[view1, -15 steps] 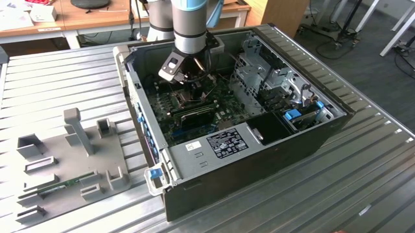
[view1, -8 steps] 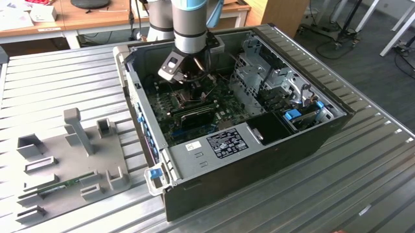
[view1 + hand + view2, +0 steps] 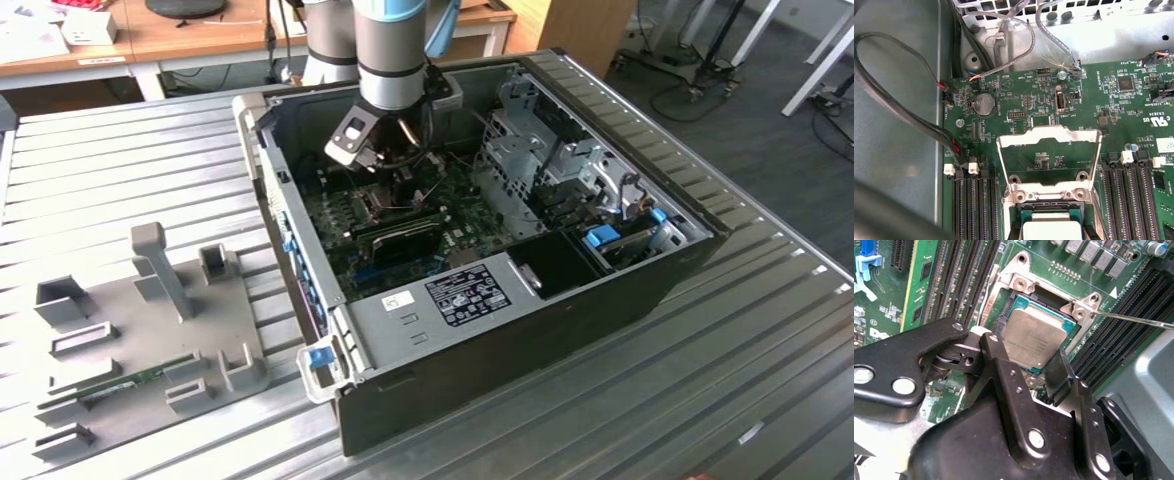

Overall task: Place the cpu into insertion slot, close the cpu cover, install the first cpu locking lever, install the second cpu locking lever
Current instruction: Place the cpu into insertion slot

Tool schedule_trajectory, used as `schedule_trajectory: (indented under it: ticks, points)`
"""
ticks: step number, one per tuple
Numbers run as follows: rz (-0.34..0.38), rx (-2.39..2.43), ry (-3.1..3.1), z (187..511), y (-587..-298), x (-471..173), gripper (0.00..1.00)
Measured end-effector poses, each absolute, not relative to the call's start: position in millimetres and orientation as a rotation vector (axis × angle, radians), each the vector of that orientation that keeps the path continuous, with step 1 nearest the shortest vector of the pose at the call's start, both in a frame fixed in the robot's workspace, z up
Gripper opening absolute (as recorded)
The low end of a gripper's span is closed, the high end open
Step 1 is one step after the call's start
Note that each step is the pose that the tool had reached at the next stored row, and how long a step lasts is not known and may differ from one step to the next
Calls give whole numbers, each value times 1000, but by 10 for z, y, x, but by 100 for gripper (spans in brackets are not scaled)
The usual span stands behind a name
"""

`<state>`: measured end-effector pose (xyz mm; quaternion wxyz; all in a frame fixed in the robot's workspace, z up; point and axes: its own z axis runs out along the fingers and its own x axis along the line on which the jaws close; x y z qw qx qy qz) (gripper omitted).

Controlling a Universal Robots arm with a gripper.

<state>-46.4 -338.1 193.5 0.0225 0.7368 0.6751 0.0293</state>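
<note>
In the second wrist view the cpu [image 3: 1034, 335], a flat square with a dull silver top, lies over the dark insertion slot [image 3: 1021, 299] on the green board. My gripper [image 3: 1028, 347] is shut on the cpu, one black finger against each of two opposite edges. The cpu cover [image 3: 1049, 131], a thin silvery frame with a square window, stands swung up from its hinge beyond the cpu [image 3: 1051, 231] and the insertion slot [image 3: 1050, 207]. A thin metal locking lever [image 3: 1134, 320] juts out beside the socket. In the exterior view the gripper [image 3: 380, 178] reaches down into the open computer case [image 3: 641, 300].
Long black memory slots [image 3: 954, 275] flank the socket on both sides. Black cables [image 3: 899, 110] run along the case wall, and a metal drive cage [image 3: 561, 160] stands at the exterior view's right. A grey fixture with upright blocks [image 3: 160, 270] lies on the slatted table at its left.
</note>
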Motion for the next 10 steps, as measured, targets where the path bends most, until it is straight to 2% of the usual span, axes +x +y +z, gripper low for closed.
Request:
schedule_trajectory:
  ticks: [10]
  points:
    - [91,2282,2091,1926,-3381,-452,55]
